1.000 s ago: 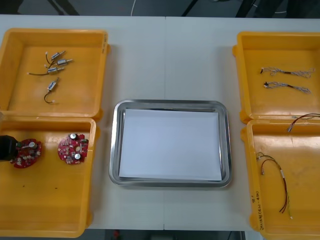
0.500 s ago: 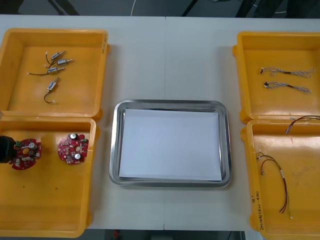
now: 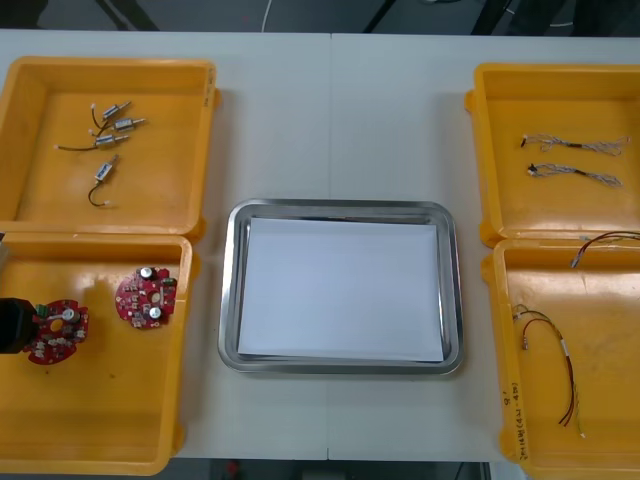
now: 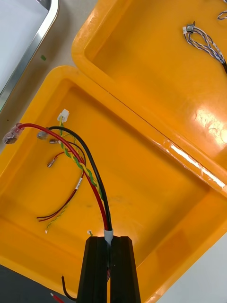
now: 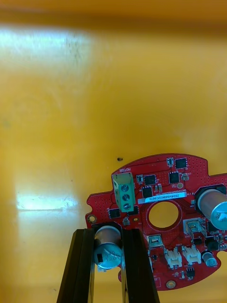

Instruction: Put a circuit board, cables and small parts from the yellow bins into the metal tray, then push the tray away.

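Note:
My left gripper [image 3: 14, 326] is at the left edge of the near left yellow bin [image 3: 110, 420], shut on a round red circuit board [image 3: 58, 332]. Its fingers [image 5: 83, 265] pinch a silver cylinder on that board [image 5: 163, 213], which hangs over the bin floor. A second red board [image 3: 146, 297] lies in the same bin. My right gripper [image 4: 109, 242] is over the near right yellow bin [image 4: 142, 189], shut on a red and black cable [image 4: 99, 189] with a yellow-green twist. That cable's end [image 3: 606, 239] shows by the bin's far wall. The metal tray [image 3: 228, 290] sits in the middle, white inside.
Several small metal parts [image 3: 108, 135] lie in the far left bin [image 3: 170, 190]. Two blue and white cables [image 3: 572, 158] lie in the far right bin [image 3: 490, 150]. Another red and yellow cable [image 3: 560, 360] rests on the near right bin's floor.
My left gripper has shifted the held board a little toward the table's near edge and to the right. The right cable end has barely moved.

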Controlling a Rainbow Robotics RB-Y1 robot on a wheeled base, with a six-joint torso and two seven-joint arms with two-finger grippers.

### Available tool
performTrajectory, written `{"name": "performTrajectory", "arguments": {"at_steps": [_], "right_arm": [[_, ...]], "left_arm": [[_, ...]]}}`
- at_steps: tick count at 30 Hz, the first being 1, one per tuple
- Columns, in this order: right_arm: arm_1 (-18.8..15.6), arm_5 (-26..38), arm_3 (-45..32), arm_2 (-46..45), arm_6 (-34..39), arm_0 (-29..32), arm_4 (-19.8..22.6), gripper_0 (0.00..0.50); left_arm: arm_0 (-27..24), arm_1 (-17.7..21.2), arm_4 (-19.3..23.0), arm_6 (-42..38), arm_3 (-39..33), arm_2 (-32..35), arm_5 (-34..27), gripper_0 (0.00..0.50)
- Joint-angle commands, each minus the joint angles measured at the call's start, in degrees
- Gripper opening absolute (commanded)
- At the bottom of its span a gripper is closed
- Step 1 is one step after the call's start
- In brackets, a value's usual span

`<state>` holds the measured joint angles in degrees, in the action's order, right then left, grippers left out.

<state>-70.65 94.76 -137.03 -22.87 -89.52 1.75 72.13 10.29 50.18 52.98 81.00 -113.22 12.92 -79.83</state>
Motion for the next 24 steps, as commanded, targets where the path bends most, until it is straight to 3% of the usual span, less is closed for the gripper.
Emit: {"name": "performTrajectory", "arguments": {"at_steps": [1,24], "right_arm": [[-2.30,-0.45,-0.96,0.37,-0.48,0.53,0.29,0.000],[-2.21,-0.45,-0.16,0.37,-0.04,0.27,1.61,0.000]], "left_arm": [[2.90,-0.88,-1.30,-2.08,-1.65,-0.09,2.14,0.000],[3.16,-0.88,-4.03,-3.66,-1.21,-5.27,5.22,0.007]]}}
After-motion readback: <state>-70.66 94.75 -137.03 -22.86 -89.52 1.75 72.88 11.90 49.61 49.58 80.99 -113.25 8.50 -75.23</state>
